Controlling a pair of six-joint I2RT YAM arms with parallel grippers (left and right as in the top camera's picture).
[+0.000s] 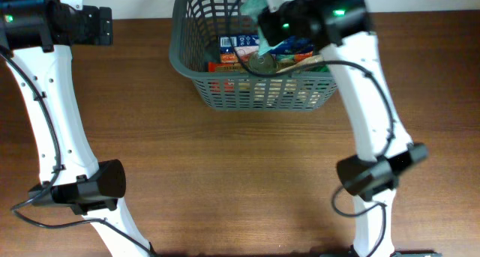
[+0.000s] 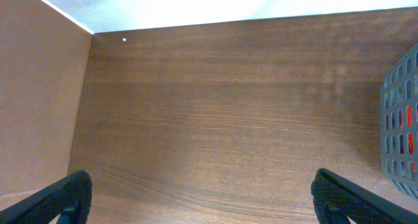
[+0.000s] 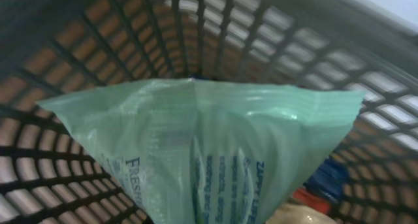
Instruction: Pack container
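My right hand (image 1: 274,17) is closed on a pale green bag (image 3: 209,139), which hangs inside the container (image 1: 187,66) above a blue box (image 1: 238,41) and other packets. The container stands about midway along the far edge of the worktop (image 1: 240,174). My left hand (image 2: 202,208) is spread wide, holding nothing, over bare wood near the far left corner.

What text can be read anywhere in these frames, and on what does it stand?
"FRESH": on the green packet, cut off after those letters; its other print lines are blurred.
Blue box in the basket: white print, too small to read.
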